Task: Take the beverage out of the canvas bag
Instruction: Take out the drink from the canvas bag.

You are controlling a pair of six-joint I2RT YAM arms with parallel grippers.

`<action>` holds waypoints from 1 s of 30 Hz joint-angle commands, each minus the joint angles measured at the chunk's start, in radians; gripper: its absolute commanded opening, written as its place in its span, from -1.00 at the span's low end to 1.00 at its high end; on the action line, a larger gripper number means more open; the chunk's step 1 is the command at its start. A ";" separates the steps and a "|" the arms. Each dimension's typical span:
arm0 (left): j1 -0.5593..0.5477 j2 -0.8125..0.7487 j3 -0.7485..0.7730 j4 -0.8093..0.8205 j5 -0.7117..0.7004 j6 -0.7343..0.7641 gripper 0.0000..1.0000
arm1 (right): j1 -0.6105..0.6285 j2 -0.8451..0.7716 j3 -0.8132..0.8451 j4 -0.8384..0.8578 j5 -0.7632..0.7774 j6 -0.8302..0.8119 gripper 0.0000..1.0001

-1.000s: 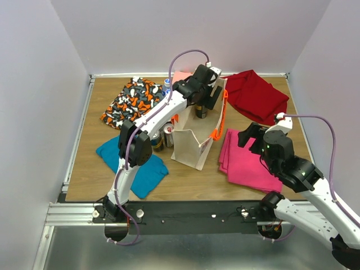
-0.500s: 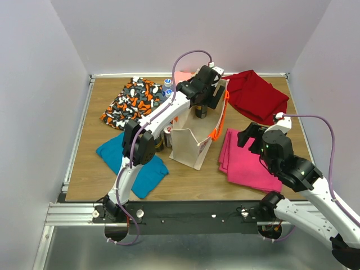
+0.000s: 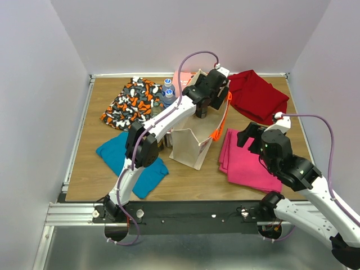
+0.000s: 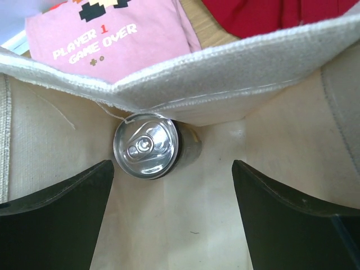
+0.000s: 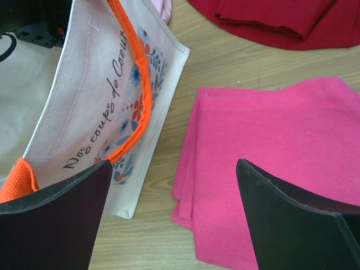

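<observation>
The canvas bag (image 3: 188,146) stands upright mid-table, orange handles on its right side. My left gripper (image 3: 206,104) hangs over the bag's far end, pointing down into it. In the left wrist view a silver-topped beverage can (image 4: 146,146) stands on the bag's floor against the far wall, under the sagging rim (image 4: 214,84). The left gripper (image 4: 171,225) is open, its fingers wide apart above the floor, the can just ahead of the left finger (image 4: 56,219). My right gripper (image 5: 171,219) is open and empty, beside the bag's printed side (image 5: 95,101).
A pink folded cloth (image 3: 247,160) lies under the right gripper, a red cloth (image 3: 256,93) behind it. Left of the bag are cans (image 3: 160,140), blue-capped bottles (image 3: 167,90), a patterned cloth (image 3: 132,101) and a teal cloth (image 3: 132,160). A pink printed shirt (image 4: 112,34) lies behind the bag.
My left gripper has turned a little over the bag's far end, and the bag's mouth has moved with it. The right arm has stayed still.
</observation>
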 commanded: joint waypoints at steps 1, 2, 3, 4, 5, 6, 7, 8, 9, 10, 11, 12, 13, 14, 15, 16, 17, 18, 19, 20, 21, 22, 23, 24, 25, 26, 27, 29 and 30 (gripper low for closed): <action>-0.008 0.029 0.014 0.021 -0.107 0.005 0.90 | -0.001 0.002 -0.004 -0.006 0.026 0.004 1.00; -0.008 0.033 0.019 0.018 -0.107 0.000 0.90 | -0.001 0.003 -0.005 -0.007 0.026 0.004 1.00; -0.008 0.035 0.024 0.013 -0.106 0.002 0.91 | -0.001 0.002 -0.005 -0.007 0.028 0.002 1.00; -0.008 0.039 0.028 0.013 -0.106 0.003 0.91 | -0.003 0.003 -0.005 -0.007 0.028 0.002 1.00; -0.008 0.047 0.039 0.010 -0.106 0.005 0.91 | -0.001 0.003 -0.003 -0.006 0.028 0.002 1.00; -0.008 0.053 0.047 0.004 -0.109 0.006 0.91 | -0.001 0.005 -0.004 -0.006 0.026 0.002 1.00; -0.007 0.058 0.054 -0.001 -0.109 0.006 0.92 | -0.001 0.003 -0.005 -0.006 0.025 0.002 1.00; -0.007 0.067 0.069 -0.004 -0.114 0.006 0.92 | -0.001 0.003 -0.005 -0.006 0.026 0.004 1.00; -0.007 0.073 0.076 -0.008 -0.114 0.002 0.92 | -0.001 0.003 -0.005 -0.004 0.025 0.004 1.00; -0.007 0.078 0.082 -0.013 -0.115 0.000 0.96 | -0.001 0.003 -0.005 -0.004 0.023 0.004 1.00; -0.007 0.085 0.088 -0.014 -0.121 0.000 0.95 | -0.001 0.003 -0.006 -0.006 0.025 0.005 1.00; -0.007 0.087 0.094 -0.020 -0.123 -0.004 0.95 | -0.001 0.005 -0.006 -0.006 0.025 0.005 1.00; -0.007 0.090 0.093 -0.017 -0.126 -0.004 0.96 | -0.001 0.003 -0.006 -0.006 0.025 0.005 1.00; -0.007 0.093 0.096 -0.016 -0.126 -0.004 0.95 | -0.001 0.003 -0.005 -0.006 0.025 0.005 1.00; -0.007 0.096 0.097 -0.019 -0.130 -0.006 0.96 | -0.001 0.003 -0.005 -0.006 0.025 0.005 1.00; -0.007 0.096 0.096 -0.019 -0.135 -0.009 0.96 | -0.003 0.003 -0.006 -0.007 0.025 0.005 1.00; -0.007 0.099 0.096 -0.017 -0.143 -0.012 0.96 | -0.001 0.003 -0.005 -0.009 0.026 0.005 1.00; -0.007 0.099 0.096 -0.020 -0.159 -0.018 0.96 | -0.001 0.003 -0.006 -0.009 0.025 0.005 1.00; -0.007 0.102 0.097 -0.019 -0.172 -0.023 0.96 | -0.001 0.003 -0.008 -0.009 0.025 0.005 1.00; -0.007 0.104 0.097 -0.019 -0.186 -0.026 0.96 | -0.001 0.003 -0.009 -0.009 0.025 0.005 1.00; -0.007 0.104 0.096 -0.020 -0.195 -0.029 0.96 | -0.001 0.002 -0.009 -0.009 0.026 0.005 1.00; -0.007 0.107 0.097 -0.021 -0.209 -0.030 0.96 | -0.003 0.003 -0.012 -0.007 0.025 0.005 1.00; -0.007 0.110 0.097 -0.021 -0.213 -0.029 0.96 | -0.001 0.003 -0.014 -0.007 0.025 0.007 1.00; -0.007 0.111 0.103 -0.022 -0.218 -0.030 0.96 | -0.001 0.003 -0.014 -0.007 0.025 0.008 1.00; -0.007 0.113 0.106 -0.024 -0.219 -0.032 0.96 | -0.001 0.002 -0.015 -0.007 0.025 0.008 1.00; -0.007 0.118 0.106 -0.024 -0.221 -0.030 0.98 | -0.001 0.003 -0.015 -0.007 0.025 0.010 1.00; -0.007 0.118 0.113 -0.030 -0.216 -0.030 0.98 | -0.003 0.002 -0.017 -0.007 0.023 0.010 1.00; -0.007 0.124 0.117 -0.031 -0.213 -0.033 0.98 | -0.001 0.000 -0.015 -0.007 0.025 0.010 1.00; -0.007 0.125 0.117 -0.034 -0.212 -0.035 0.98 | -0.001 -0.002 -0.017 -0.009 0.026 0.010 1.00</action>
